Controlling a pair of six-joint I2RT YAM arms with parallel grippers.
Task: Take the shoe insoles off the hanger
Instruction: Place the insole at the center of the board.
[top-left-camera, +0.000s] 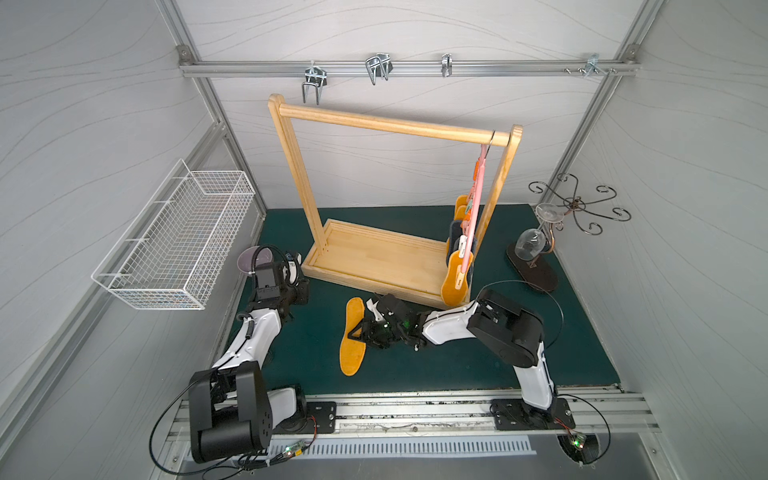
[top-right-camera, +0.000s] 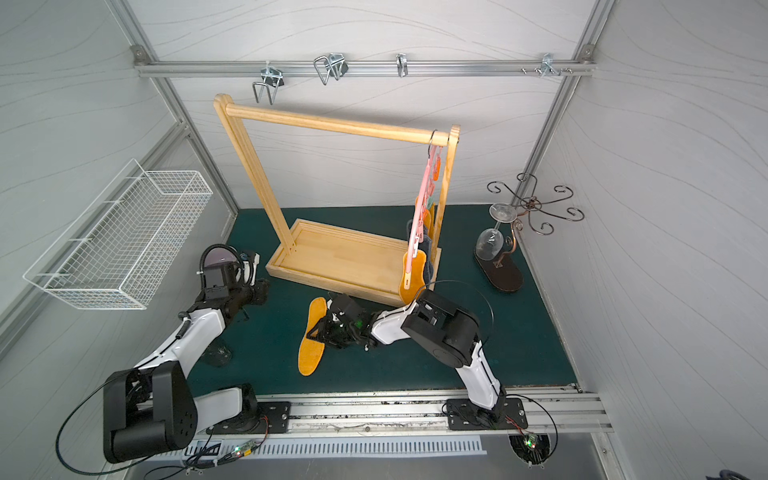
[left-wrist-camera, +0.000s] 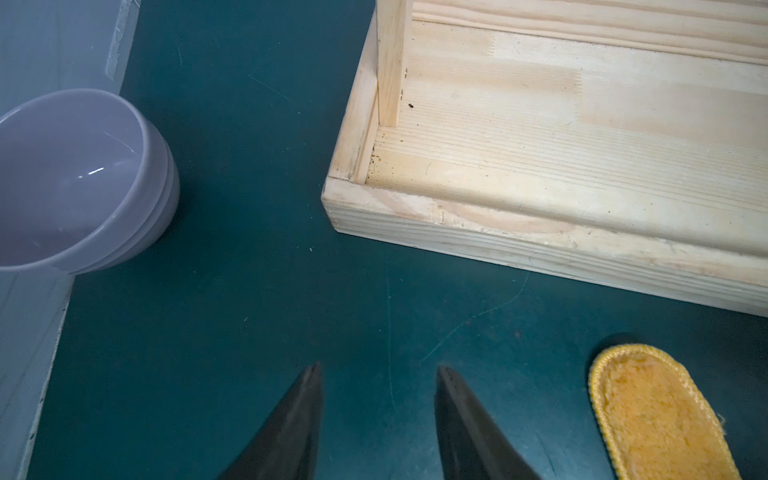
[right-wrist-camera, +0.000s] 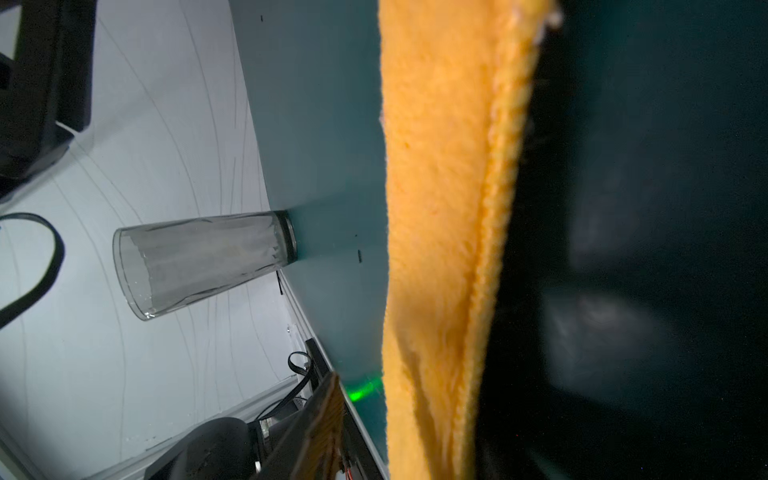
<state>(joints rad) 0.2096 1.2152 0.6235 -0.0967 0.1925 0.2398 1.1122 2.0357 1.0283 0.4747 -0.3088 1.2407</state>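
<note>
One orange-yellow shoe insole (top-left-camera: 352, 338) (top-right-camera: 312, 338) lies flat on the green mat in front of the rack. My right gripper (top-left-camera: 361, 328) (top-right-camera: 322, 328) is low at its right edge. In the right wrist view the insole (right-wrist-camera: 440, 208) runs between the jaws, and a gap shows between it and the one visible finger (right-wrist-camera: 322, 415), so the jaws stand open. The pink hanger (top-left-camera: 476, 203) (top-right-camera: 419, 216) hangs at the rack's right end with orange insoles (top-left-camera: 455, 274) and a dark grey one (top-left-camera: 454, 232) clipped on. My left gripper (left-wrist-camera: 378, 370) (top-left-camera: 301, 291) is open over bare mat, with the insole's tip (left-wrist-camera: 656, 415) beside it.
The wooden rack (top-left-camera: 390, 124) stands mid-table on its tray base (left-wrist-camera: 540, 249). A grey bowl (left-wrist-camera: 75, 178) sits at the left wall near my left gripper. A tumbler (right-wrist-camera: 199, 262) stands front left. A wine glass (top-left-camera: 530, 243) hangs on a stand at right. A wire basket (top-left-camera: 178, 237) is on the left wall.
</note>
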